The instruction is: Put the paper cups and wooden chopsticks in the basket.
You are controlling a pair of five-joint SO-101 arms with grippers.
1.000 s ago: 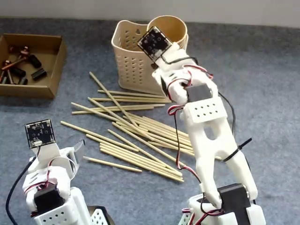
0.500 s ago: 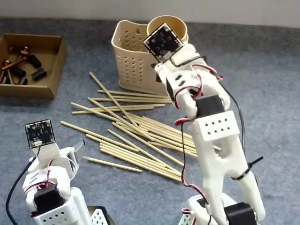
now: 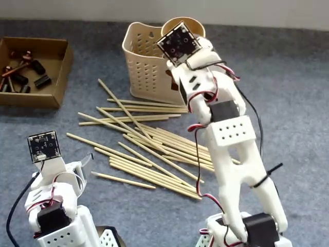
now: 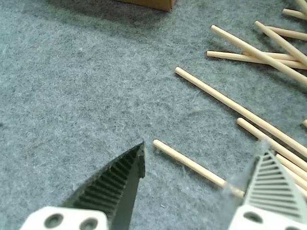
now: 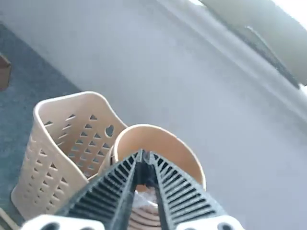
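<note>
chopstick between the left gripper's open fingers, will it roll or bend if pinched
The chopstick looks round and thin, so it may roll on the grey mat if nudged sideways. It lies dead straight like the other chopsticks, so it is probably stiff, light wood. The left gripper has ridged fingers, which should help against slipping.

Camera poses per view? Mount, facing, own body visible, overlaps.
High view: fixed overhead, facing down over the grey felt table; both arms show, the right at the cream perforated plastic basket.
Left wrist view: on the left wrist, facing down at wooden chopsticks; its open left hand frames them.
Right wrist view: on the right wrist, facing the basket and pale wall; right hand shut above the brown paper cup.
Shared: high and right wrist views both show basket and cup.
</note>
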